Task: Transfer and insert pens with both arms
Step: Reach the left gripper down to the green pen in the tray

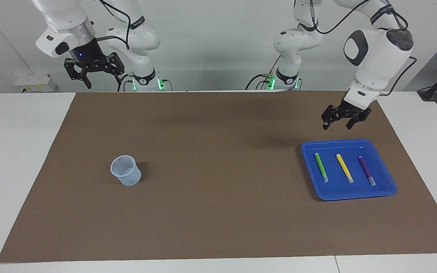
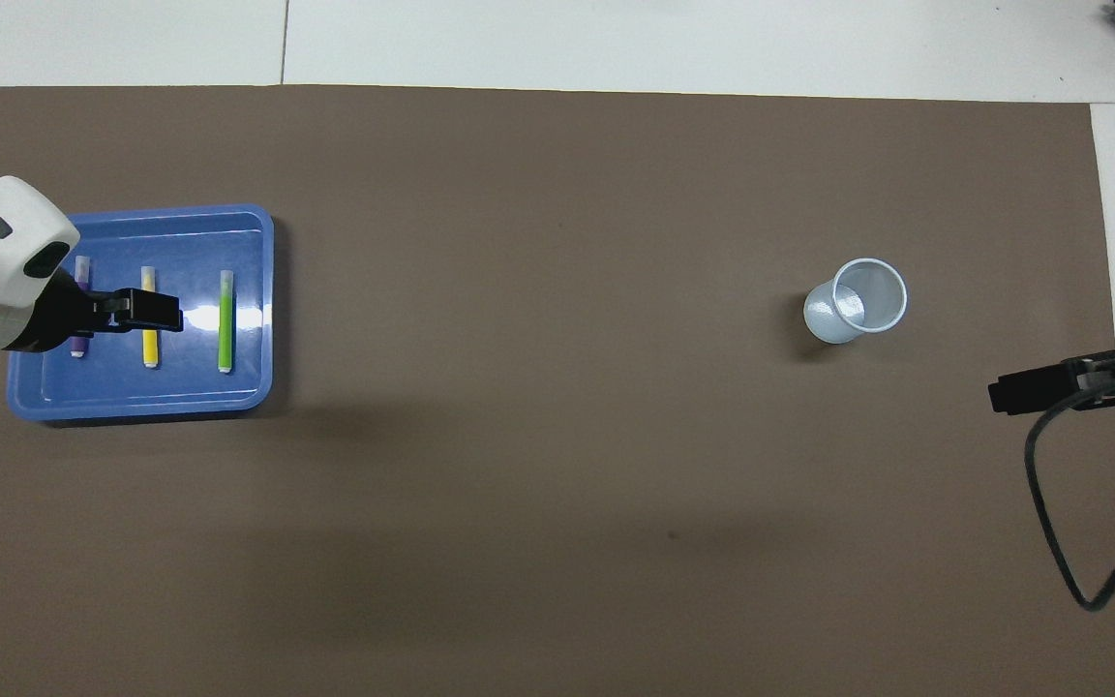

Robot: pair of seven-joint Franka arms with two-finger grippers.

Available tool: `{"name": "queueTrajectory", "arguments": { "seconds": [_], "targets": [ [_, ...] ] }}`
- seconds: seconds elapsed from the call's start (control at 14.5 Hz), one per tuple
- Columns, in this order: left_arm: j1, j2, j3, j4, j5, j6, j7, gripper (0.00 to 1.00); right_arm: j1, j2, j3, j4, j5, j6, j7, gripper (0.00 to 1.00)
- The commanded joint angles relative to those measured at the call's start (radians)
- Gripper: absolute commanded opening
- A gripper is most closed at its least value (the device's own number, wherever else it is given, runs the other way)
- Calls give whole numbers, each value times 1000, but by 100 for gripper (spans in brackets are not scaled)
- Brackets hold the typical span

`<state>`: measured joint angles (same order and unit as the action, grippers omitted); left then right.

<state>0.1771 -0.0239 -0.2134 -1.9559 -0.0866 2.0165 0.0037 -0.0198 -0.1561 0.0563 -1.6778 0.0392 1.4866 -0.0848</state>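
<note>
Blue tray (image 1: pixel 389 188) sits toward the left arm's end of the desk (image 1: pixel 21 151), three pens lying flat in it, apart and roughly parallel: green pen (image 1: pixel 321 167), yellow pen (image 1: pixel 344 168), purple pen (image 1: pixel 366 170). Left end effector (image 1: pixel 341 123) hangs over the tray's robot-side edge, fingers spread wide, holding nothing! Right end effector (image 1: pixel 97 74) waits high above the desk edge nearest the robots at its own end, also open and empty. Over there stands the pale cup (image 1: pixel 126 170), upright on the brown mat (image 1: pixel 218 212), nothing visible inside. Danger ahead, I'd say: the pens are slim and flat on a glossy tray, so a slightly off descent could roll one aside or jam fingertips into the tray floor. Later, a tilted pen could tip that light cup.
</note>
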Motion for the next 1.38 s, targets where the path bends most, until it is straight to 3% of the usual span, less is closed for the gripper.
{"name": "queueTrajectory", "arguments": {
  "seconds": [0.0, 0.21, 0.35, 0.62, 1.04, 1.17, 1.31],
  "targets": [
    [7, 79, -3, -20, -15, 127, 15, 98, -12, -23, 2, -11, -24, -19, -36, 100],
    [5, 96, 0, -95, -13, 276, 16, 97, -12, -23, 2, -10, -24, -17, -35, 100],
    [1, 108, 0, -116, -15, 310, 16, 95, -12, -23, 2, -10, -24, -17, -35, 100],
    [34, 231, 2, -117, -13, 442, 48, 93, -11, -23, 3, -10, -24, -17, -33, 100],
    [25, 246, 0, -101, -13, 464, 51, 84, -9, -25, 3, -11, -24, -17, -30, 100],
    [-11, 254, 2, -129, 25, 601, 62, 85, -9, -25, 3, -11, -25, -19, -27, 100],
    [-19, 257, 0, -129, 25, 610, 61, 87, -11, -26, 3, -16, -27, -23, -27, 100]
  ]
}}
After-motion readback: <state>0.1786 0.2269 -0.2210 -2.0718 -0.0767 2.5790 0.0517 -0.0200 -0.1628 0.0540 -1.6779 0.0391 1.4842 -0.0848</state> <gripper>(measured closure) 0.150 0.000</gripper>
